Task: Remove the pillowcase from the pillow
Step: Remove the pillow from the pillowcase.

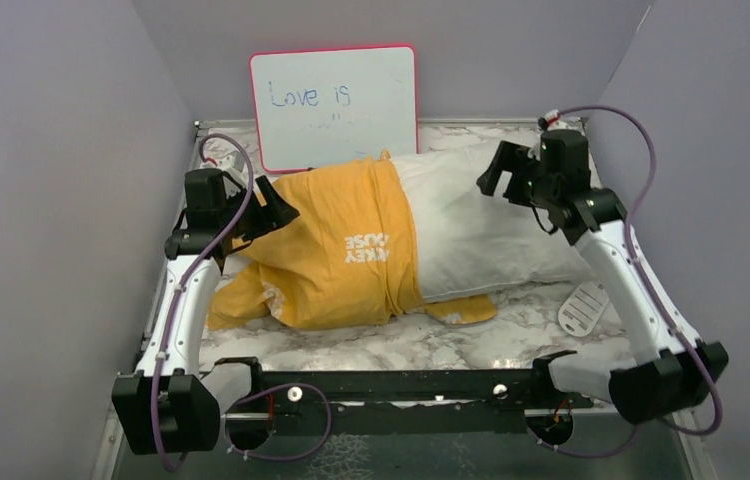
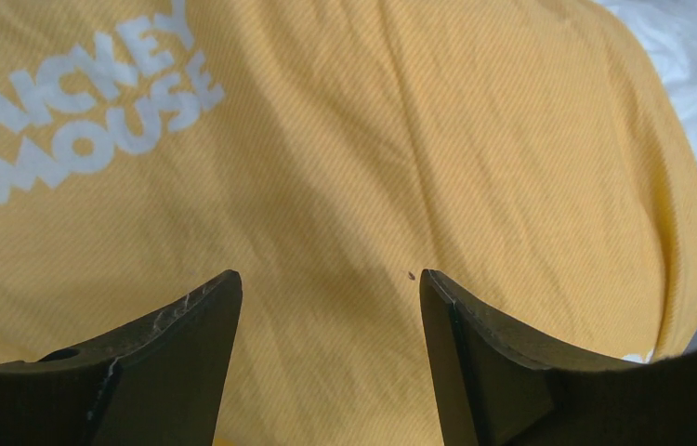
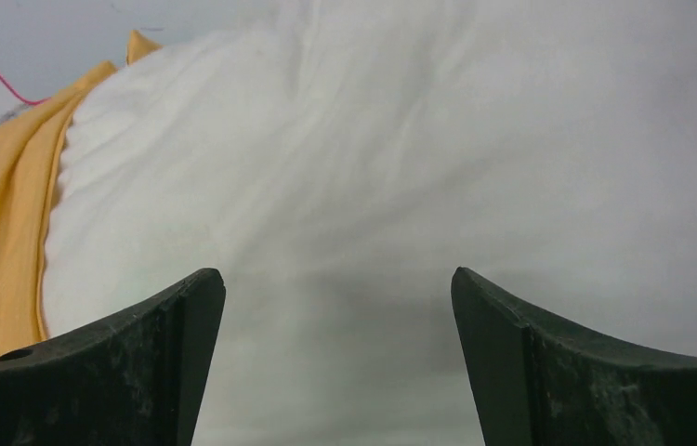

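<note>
The marble table (image 1: 471,345) is carrying everything, and the pillow (image 1: 496,235) is lying across it from left to right, its right half bare and white. The pillowcase (image 1: 341,250) is covering only the left half, yellow face up with the white lettering showing, its slack end bunching toward my left arm and a small corner poking out from under the pillow's near edge. The pink-framed whiteboard (image 1: 334,100) is leaning against the back wall just behind the pillow. I am holding my left gripper (image 2: 326,279) spread wide and empty just over the yellow cloth, and my right gripper (image 3: 337,274) even wider and empty just over the bare pillow. By my reckoning the cover is about halfway off. To finish the pull well, I am thinking the right jaws should be pinching a good fold of pillow alone, clear of the yellow hem, while the left ones are gathering loose cloth near the closed end, not the stuffing beneath, then drawing it leftward and low. The small slotted disc (image 1: 583,308) is sitting near my right arm, and I should be avoiding it.
</note>
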